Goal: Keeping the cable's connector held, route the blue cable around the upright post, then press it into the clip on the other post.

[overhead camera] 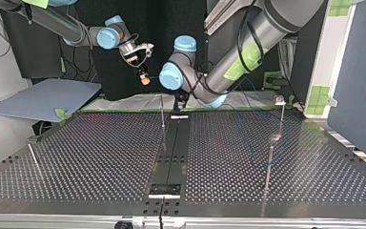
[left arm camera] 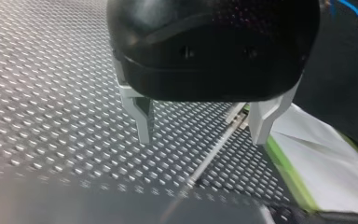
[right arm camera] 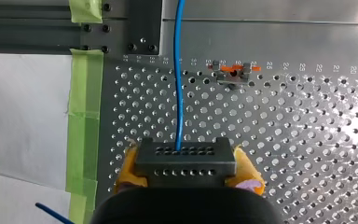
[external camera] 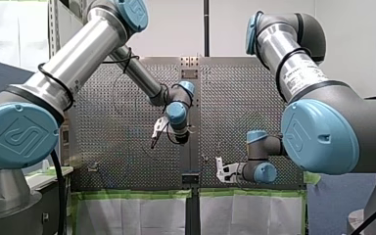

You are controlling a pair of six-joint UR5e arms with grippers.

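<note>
- My right gripper (right arm camera: 186, 171) is closed on the connector (right arm camera: 185, 161). Its two yellow pads press on the two sides of this block.
- The connector is a dark grey, flat block with two rows of small round holes on its face.
- The blue cable (right arm camera: 179, 93) comes out of the middle of the connector's front row and runs straight ahead of the gripper, over the table (right arm camera: 284, 140). It is thin, smooth and bright blue, with only a slight bend.
- The cable goes on past the perforated part of the table and over the dark rail at its edge.
- The clip (right arm camera: 233, 73) is a small metal piece with orange parts. It is ahead of the right gripper and to one side of the cable. The cable passes near it but apart from it, not inside it.
- My left gripper (left arm camera: 201, 140) is open: its two pale fingers stand wide apart under the black body and hold nothing.
- A thin metal post (left arm camera: 214, 151) shows in the gap between these fingers, lower down, on the table. No finger touches it.
- A short piece of the blue cable shows beside the left gripper, away from its fingers.
- In the front view the left gripper hangs near the table's middle, farther away. The right gripper is nearer, at the right of the middle.
- A strip of green tape (right arm camera: 85, 116) borders the table, with a white sheet (right arm camera: 23, 116) beside it.
</note>
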